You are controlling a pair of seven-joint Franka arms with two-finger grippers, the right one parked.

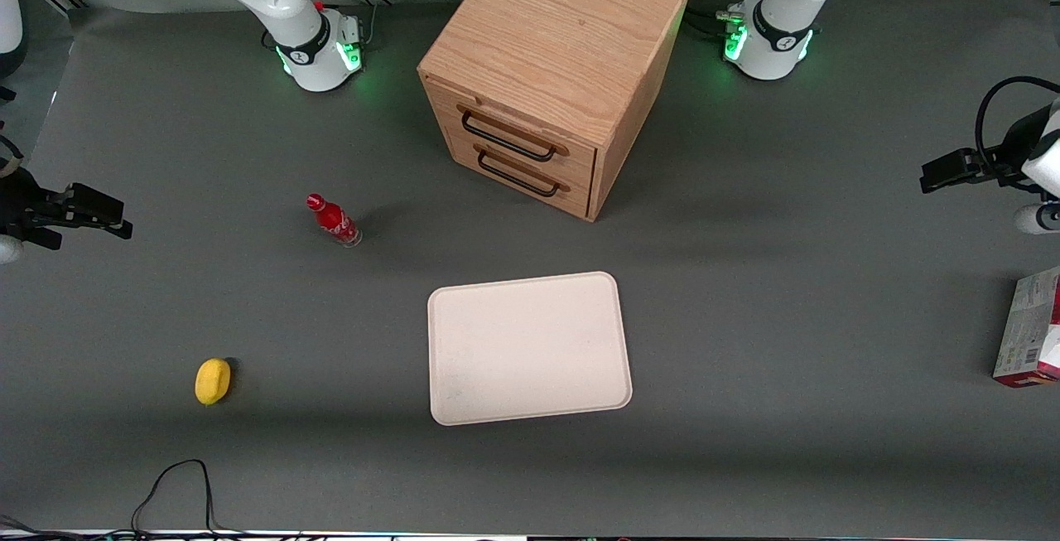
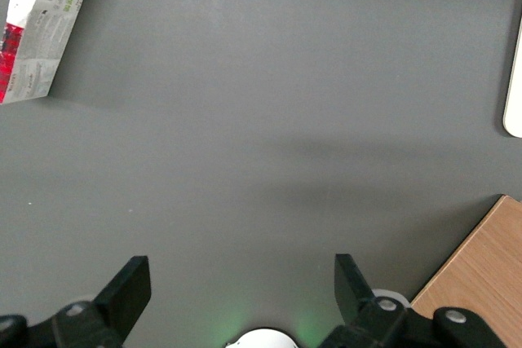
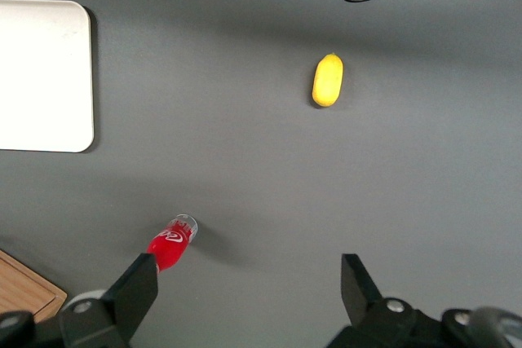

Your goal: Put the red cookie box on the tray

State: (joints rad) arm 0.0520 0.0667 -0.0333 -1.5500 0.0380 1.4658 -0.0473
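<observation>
The red cookie box lies flat on the grey table at the working arm's end, its pale printed panel with barcode facing up; it also shows in the left wrist view. The cream-white tray sits mid-table in front of the drawer cabinet, with nothing on it; its edge shows in the left wrist view. My left gripper hovers above bare table, farther from the front camera than the box and apart from it. It is open with nothing between its fingers.
A wooden drawer cabinet stands farther from the front camera than the tray, both drawers shut. A small red bottle and a yellow lemon lie toward the parked arm's end. A black cable loops near the table's front edge.
</observation>
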